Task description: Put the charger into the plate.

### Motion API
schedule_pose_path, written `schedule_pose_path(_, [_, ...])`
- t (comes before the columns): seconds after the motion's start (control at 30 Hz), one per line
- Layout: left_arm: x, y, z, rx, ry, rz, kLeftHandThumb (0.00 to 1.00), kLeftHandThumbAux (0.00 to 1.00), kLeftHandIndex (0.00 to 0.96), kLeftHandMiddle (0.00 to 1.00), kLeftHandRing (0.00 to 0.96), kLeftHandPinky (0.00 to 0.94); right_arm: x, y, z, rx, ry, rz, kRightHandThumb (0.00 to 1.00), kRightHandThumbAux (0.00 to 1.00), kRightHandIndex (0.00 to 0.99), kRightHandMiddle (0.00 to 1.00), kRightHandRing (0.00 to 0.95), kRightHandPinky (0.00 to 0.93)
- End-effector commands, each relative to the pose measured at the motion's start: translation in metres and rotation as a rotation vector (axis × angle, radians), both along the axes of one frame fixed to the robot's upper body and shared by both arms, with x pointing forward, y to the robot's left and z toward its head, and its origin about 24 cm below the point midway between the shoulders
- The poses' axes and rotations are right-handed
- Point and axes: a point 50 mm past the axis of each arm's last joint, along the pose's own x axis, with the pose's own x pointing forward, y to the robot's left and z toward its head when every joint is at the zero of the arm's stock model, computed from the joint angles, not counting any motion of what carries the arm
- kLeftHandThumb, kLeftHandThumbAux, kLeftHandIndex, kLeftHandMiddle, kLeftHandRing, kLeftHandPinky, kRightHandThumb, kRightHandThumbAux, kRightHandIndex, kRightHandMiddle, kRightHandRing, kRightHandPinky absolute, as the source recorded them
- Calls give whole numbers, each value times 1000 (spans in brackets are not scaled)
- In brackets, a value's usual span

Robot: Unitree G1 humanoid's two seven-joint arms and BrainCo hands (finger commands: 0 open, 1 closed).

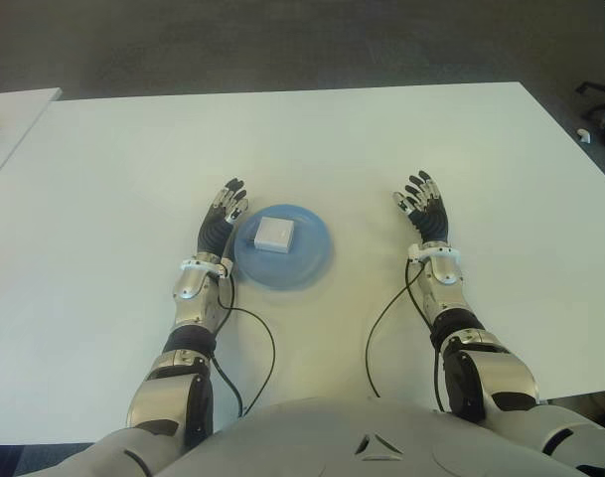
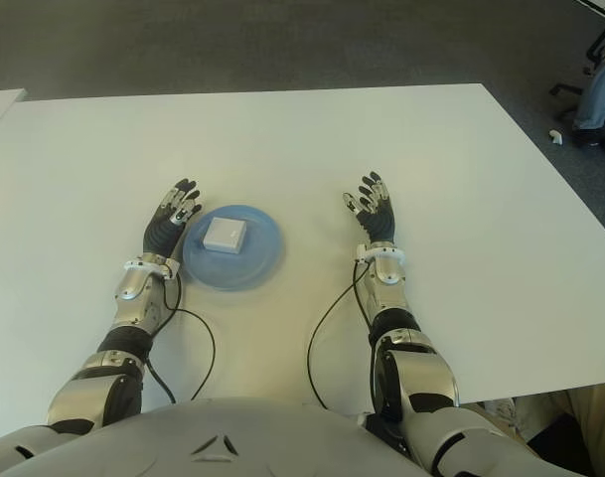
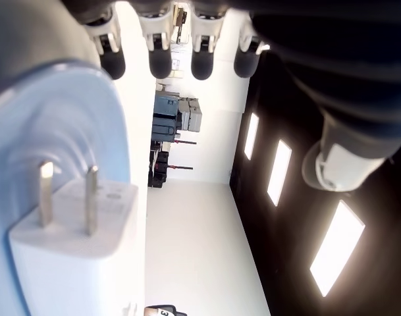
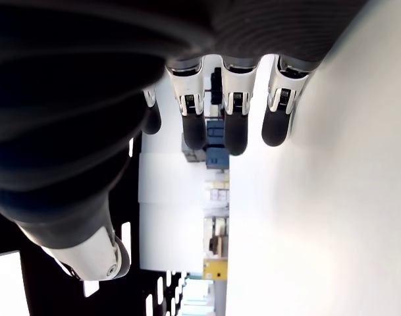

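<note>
The white charger [image 1: 276,233] is lying inside the blue plate [image 1: 313,261], a little toward the plate's far left part, and nothing is gripping it. In the left wrist view its two metal prongs [image 3: 67,195] are showing, with the plate's pale blue surface curving around it. The plate is sitting on the white tabletop [image 1: 342,149], between the two arms and closer to the left one. The left robot hand [image 1: 223,217] is hovering just beside the plate's left rim, fingers [image 3: 159,62] stretched out and released, holding nothing; whether it is touching the rim cannot be told. The right robot hand [image 1: 422,207] is showing well apart from the plate on its right, fingers [image 4: 234,135] also extended and released, empty. A black cable [image 1: 259,328] is trailing from each forearm back toward the robot's body across the tabletop. Dark floor [image 1: 282,45] is running beyond the tabletop's far edge.
</note>
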Motion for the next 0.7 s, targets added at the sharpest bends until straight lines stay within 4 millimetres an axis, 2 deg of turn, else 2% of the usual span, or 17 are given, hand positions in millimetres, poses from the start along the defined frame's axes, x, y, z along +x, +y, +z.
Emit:
schedule_pose_path(0.03, [-15, 2, -19, -10, 107, 12, 40, 535, 0, 29, 2, 0, -10, 1, -14, 10, 59, -2, 77, 730, 62, 161, 151, 161])
schedule_pose_path(0.37, [-14, 1, -19, -6, 108, 16, 42, 533, 0, 30, 3, 0, -12, 1, -15, -2, 65, 13, 94, 721, 61, 159, 155, 178])
schedule_pose_path(0.7, [-13, 0, -18, -8, 106, 16, 40, 536, 0, 36, 6, 0, -12, 3, -15, -7, 66, 17, 73, 714, 56, 145, 140, 150])
